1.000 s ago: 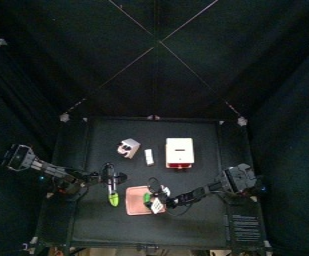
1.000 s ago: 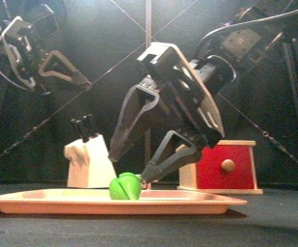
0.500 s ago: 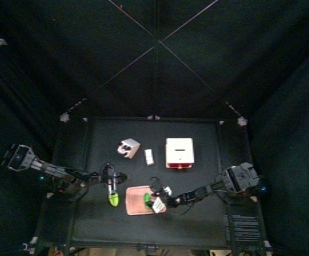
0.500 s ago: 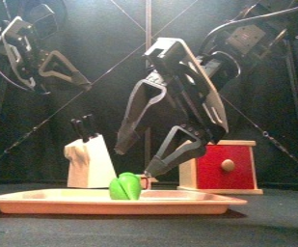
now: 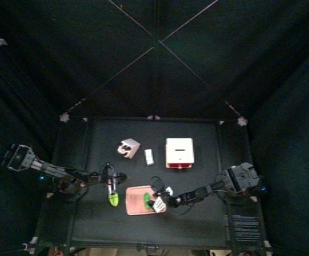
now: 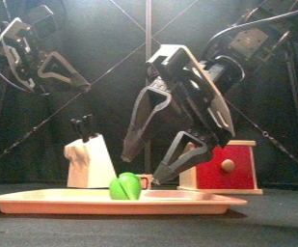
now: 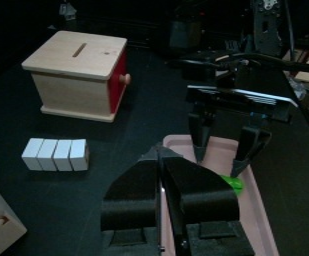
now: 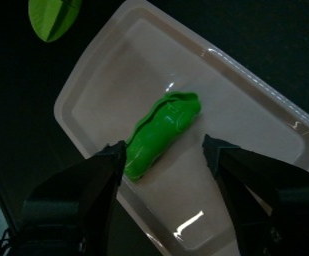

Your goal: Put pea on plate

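Pea [image 8: 162, 133], glossy green elongated lump, is lying on smooth pink plate [image 8: 257, 110]; right gripper [image 8: 168, 165] fingers are hanging spread above it; left gripper [image 7: 166, 178] fingers are pressing together.

Both arms are glossy black, jointed, trailing black cables, each hand [image 6: 168, 162] two-pronged.

Right arm: enters from the right in the top view, forearm angled toward the table's middle front; right gripper [image 6: 168, 164] points downward, jaws spread wide apart with nothing between them. Left arm: enters from the left, raised at the far left in the front view; left gripper [image 7: 172, 183] with jaws drawn together, nothing visibly held.
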Controlling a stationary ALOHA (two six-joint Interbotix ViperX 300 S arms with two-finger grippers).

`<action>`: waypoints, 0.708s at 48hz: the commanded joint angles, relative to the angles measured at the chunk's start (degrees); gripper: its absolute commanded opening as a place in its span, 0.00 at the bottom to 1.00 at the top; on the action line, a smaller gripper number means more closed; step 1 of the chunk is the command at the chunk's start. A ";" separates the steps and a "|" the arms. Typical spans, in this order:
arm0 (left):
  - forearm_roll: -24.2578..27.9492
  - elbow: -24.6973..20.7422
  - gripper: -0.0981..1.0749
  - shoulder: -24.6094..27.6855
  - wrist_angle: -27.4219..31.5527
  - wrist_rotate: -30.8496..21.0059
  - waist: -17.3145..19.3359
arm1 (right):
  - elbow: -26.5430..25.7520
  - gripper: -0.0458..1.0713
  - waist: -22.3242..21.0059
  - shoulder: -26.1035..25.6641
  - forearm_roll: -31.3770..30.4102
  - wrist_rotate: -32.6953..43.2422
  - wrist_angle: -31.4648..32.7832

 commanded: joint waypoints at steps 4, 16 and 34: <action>0.26 -0.62 0.41 -0.09 -0.44 0.09 0.26 | -0.97 0.88 0.00 -2.72 0.00 -0.09 0.09; 0.26 -0.62 0.41 -0.09 -0.35 0.18 1.05 | -1.05 0.88 0.09 -2.72 0.35 -0.09 0.09; 0.44 -0.62 0.41 -0.09 -0.44 0.26 1.58 | -1.05 0.88 0.09 -2.72 1.76 -0.09 0.09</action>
